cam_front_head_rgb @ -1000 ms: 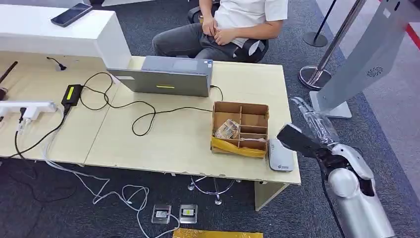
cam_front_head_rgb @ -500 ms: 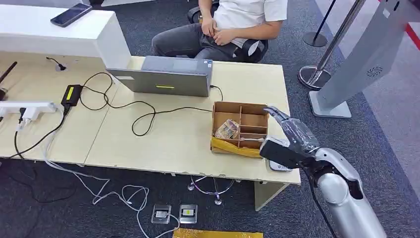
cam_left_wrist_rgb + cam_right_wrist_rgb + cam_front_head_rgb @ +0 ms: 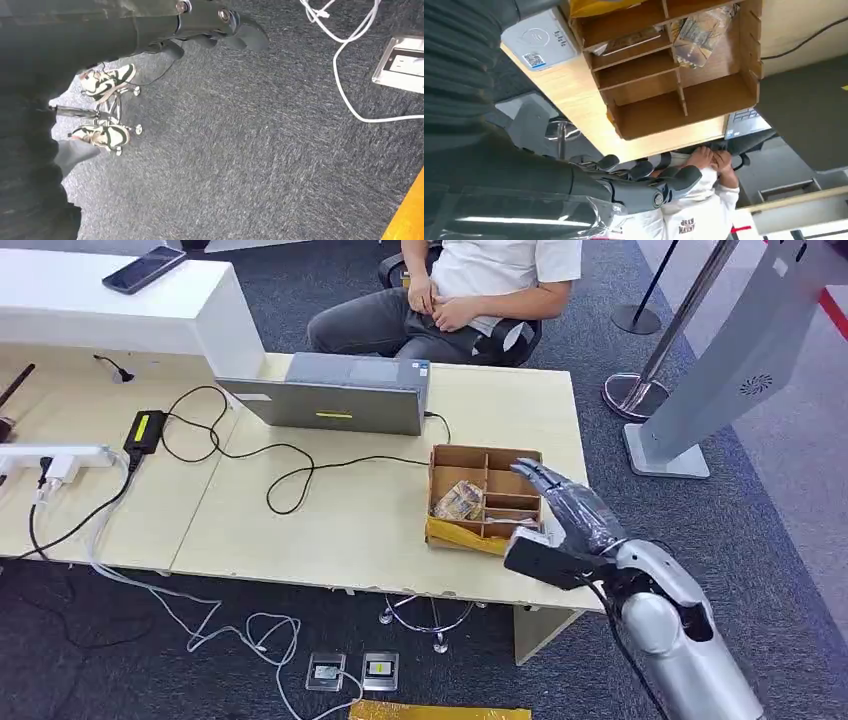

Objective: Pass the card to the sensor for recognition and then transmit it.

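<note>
Right hand [image 3: 578, 512], fingers spread, hovers over the box [image 3: 486, 498]; card possibly inside.

You see an open laptop [image 3: 335, 395] behind a black charger [image 3: 146, 429], and a phone [image 3: 143, 269] farther back from the laptop.

— What's on the table [image 3: 330, 530]?
— A grey laptop [image 3: 335, 395] at the far edge, black cables [image 3: 290, 465], a power brick [image 3: 145, 428], a white power strip [image 3: 55, 458].
— And toward the right?
— A divided cardboard box [image 3: 485, 495], with a white sensor [image 3: 541, 45] just beside it.
</note>
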You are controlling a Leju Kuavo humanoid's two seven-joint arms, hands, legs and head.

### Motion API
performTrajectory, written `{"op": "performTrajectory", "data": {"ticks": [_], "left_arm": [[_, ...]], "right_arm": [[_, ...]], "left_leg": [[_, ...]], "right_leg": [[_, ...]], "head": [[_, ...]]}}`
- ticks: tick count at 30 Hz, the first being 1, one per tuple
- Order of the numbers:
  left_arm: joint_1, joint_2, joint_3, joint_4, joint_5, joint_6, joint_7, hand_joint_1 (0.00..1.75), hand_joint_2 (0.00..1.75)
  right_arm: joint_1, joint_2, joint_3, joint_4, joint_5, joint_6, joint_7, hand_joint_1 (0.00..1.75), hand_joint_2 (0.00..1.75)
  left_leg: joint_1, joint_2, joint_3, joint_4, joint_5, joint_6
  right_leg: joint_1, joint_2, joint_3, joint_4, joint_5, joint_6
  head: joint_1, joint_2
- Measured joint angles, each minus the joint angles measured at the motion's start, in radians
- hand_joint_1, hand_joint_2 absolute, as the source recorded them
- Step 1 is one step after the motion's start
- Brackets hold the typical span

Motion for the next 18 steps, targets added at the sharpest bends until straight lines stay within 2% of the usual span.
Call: {"op": "performTrajectory", "data": {"ticks": [5,13,18], "left_arm": [[-0.008,-0.001,0.000,0.000,-0.004,-0.006,0.000,0.00,1.75],[-0.010,-0.001,0.000,0.000,-0.006,-0.006,0.000,0.00,1.75],[-0.010,-0.001,0.000,0.000,-0.006,-0.006,0.000,0.00,1.75]], "right_arm": [[-0.007,0.033,0.025,0.060,0.106,-0.120,0.031,0.00,1.75],[-0.018,0.066,0.045,0.124,0.117,-0.135,0.031,0.00,1.75],[-0.019,0.068,0.056,0.137,0.118,-0.137,0.031,0.00,1.75]], "left_leg": [[0.000,0.000,0.000,0.000,0.000,0.000],[0.000,0.000,0.000,0.000,0.000,0.000],[0.000,0.000,0.000,0.000,0.000,0.000]], "right_leg": [[0.000,0.000,0.000,0.000,0.000,0.000],[0.000,0.000,0.000,0.000,0.000,0.000],[0.000,0.000,0.000,0.000,0.000,0.000]], "head": [[0.000,0.000],[0.000,0.000],[0.000,0.000]]}}
